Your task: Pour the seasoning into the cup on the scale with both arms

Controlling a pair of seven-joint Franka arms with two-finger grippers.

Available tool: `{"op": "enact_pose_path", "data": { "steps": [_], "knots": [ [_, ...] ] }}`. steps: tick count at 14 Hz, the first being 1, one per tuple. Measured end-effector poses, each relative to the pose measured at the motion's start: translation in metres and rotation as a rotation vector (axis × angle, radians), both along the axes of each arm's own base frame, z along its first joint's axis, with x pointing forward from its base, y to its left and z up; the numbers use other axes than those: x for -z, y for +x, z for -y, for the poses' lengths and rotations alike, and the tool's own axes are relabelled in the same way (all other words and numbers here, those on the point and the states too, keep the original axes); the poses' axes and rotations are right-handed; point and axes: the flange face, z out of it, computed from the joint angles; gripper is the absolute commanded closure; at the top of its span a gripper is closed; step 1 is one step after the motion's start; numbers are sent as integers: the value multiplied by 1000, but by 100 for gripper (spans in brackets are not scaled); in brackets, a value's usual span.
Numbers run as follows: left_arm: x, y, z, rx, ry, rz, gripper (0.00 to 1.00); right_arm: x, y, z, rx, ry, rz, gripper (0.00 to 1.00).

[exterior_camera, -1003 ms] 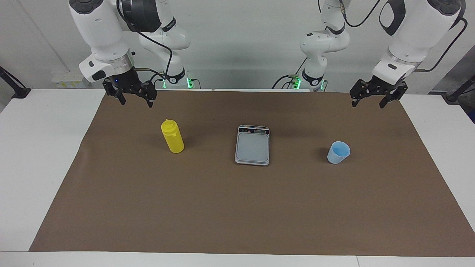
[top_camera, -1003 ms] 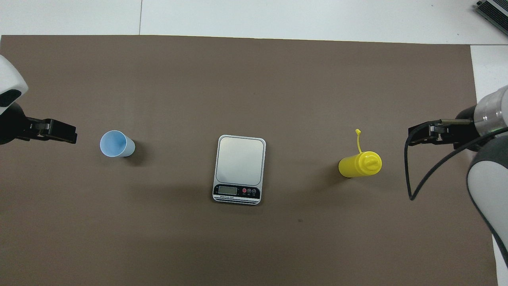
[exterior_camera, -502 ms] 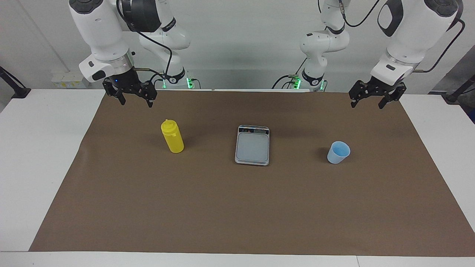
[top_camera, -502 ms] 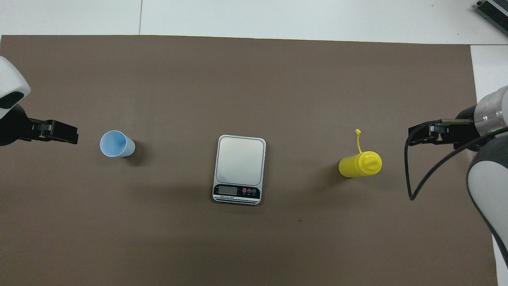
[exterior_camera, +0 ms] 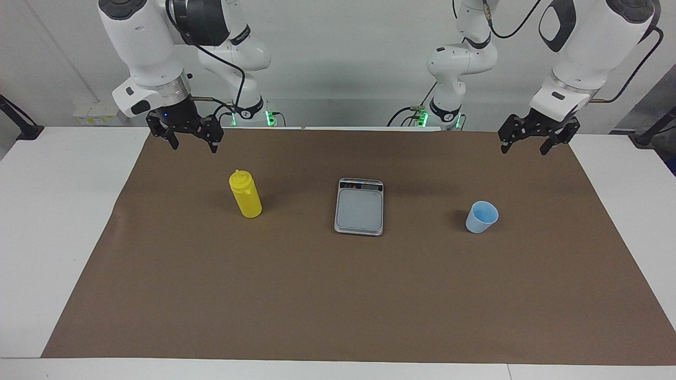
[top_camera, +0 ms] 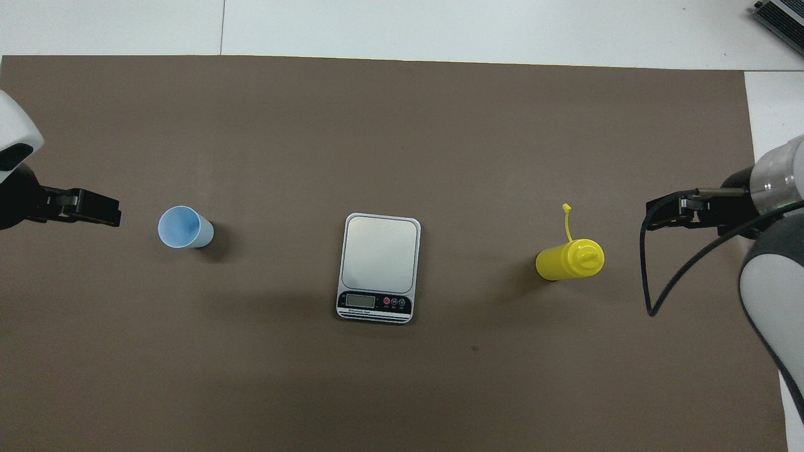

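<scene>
Starting layout for the pouring task. The scale [exterior_camera: 359,206] lies flat at the middle of the brown mat [exterior_camera: 338,295] on the table [exterior_camera: 47,221], its plate bare. The blue cup [exterior_camera: 481,217] stands upright toward the left arm's end, well apart from the scale; the yellow bottle [exterior_camera: 245,194] stands upright toward the right arm's end, cap on. The left gripper [exterior_camera: 532,140] hangs over the mat's edge by the robots, near the cup, jaws wide and holding nothing; the right gripper [exterior_camera: 191,138] hangs likewise near the bottle, jaws wide and empty. The step in hand is probably the reach: the left gripper should take the cup's wall gently, keep it upright, and centre it on the plate before the bottle is tipped.
</scene>
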Motion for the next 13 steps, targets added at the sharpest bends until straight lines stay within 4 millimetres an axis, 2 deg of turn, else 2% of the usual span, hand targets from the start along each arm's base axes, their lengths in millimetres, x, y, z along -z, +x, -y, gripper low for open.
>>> {"op": "enact_pose_path", "data": {
  "steps": [4, 6, 9, 13],
  "knots": [
    [2, 0, 0, -1, 0, 2, 0, 0, 0, 0, 0, 0, 0, 0],
    [14, 5, -6, -13, -2, 20, 0, 0, 0, 0, 0, 0, 0, 0],
    [56, 14, -34, -61, -5, 45, 0, 0, 0, 0, 0, 0, 0, 0],
    [133, 29, -53, -116, -17, 86, 0, 0, 0, 0, 0, 0, 0, 0]
  ]
}}
